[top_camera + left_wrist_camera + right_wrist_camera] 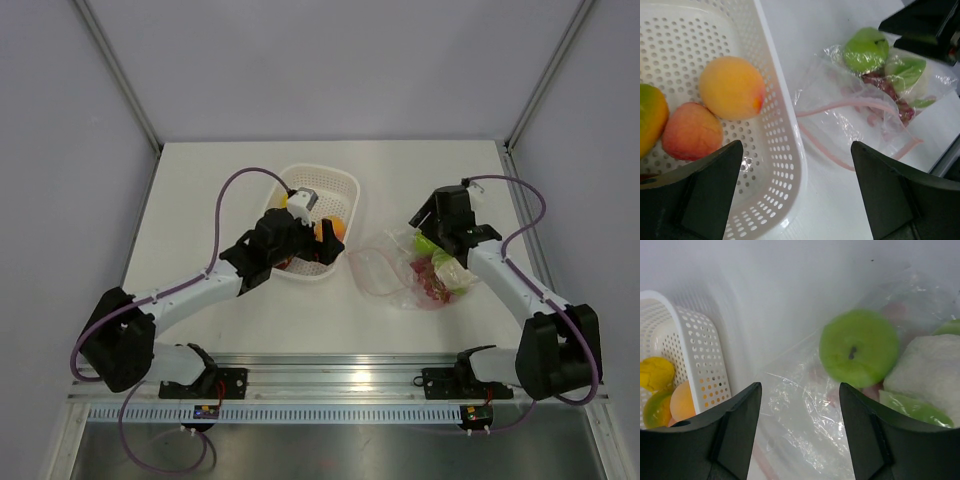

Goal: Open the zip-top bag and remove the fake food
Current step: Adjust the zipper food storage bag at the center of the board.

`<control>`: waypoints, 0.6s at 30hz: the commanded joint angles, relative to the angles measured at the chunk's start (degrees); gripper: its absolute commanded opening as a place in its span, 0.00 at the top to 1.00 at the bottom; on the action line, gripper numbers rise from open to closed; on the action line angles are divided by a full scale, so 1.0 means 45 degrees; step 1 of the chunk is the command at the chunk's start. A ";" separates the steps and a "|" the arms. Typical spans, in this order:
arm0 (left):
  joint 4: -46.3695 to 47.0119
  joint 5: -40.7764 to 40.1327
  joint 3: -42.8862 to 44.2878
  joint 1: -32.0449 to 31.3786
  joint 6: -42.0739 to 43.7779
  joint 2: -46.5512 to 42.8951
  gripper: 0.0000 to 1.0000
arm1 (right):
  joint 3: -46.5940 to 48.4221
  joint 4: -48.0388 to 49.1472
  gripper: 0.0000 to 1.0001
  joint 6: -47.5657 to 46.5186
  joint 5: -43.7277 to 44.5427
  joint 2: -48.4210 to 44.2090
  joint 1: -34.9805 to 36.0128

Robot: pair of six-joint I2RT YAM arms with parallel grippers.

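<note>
- Bag lies toward the table's right edge, its mouth gaping toward the basket, with an apple and other food inside.
- Left gripper: jaws wide apart over the basket's right rim.
- Right gripper: jaws apart above the bag.

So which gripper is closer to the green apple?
Right. The right gripper hangs open directly over the green apple; the left gripper is farther off, over the rim of the white basket.

Lab test cell: white table, bare grey walls, aluminium rail.
</note>
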 commanded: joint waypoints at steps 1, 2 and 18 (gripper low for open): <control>-0.0007 -0.1639 0.1003 -0.0799 0.1050 0.0281 0.09 | -0.0254 -0.0238 0.30 0.0480 0.0263 -0.0850 -0.0924; -0.0202 -0.1879 0.1178 -0.1188 0.1170 0.0360 0.09 | -0.0390 -0.0258 0.30 0.0559 0.0262 -0.1044 -0.1120; -0.1045 -0.3150 0.2743 -0.3242 0.0801 0.2859 0.26 | -0.1036 -0.0785 0.30 0.2629 0.0945 -0.1203 -0.2684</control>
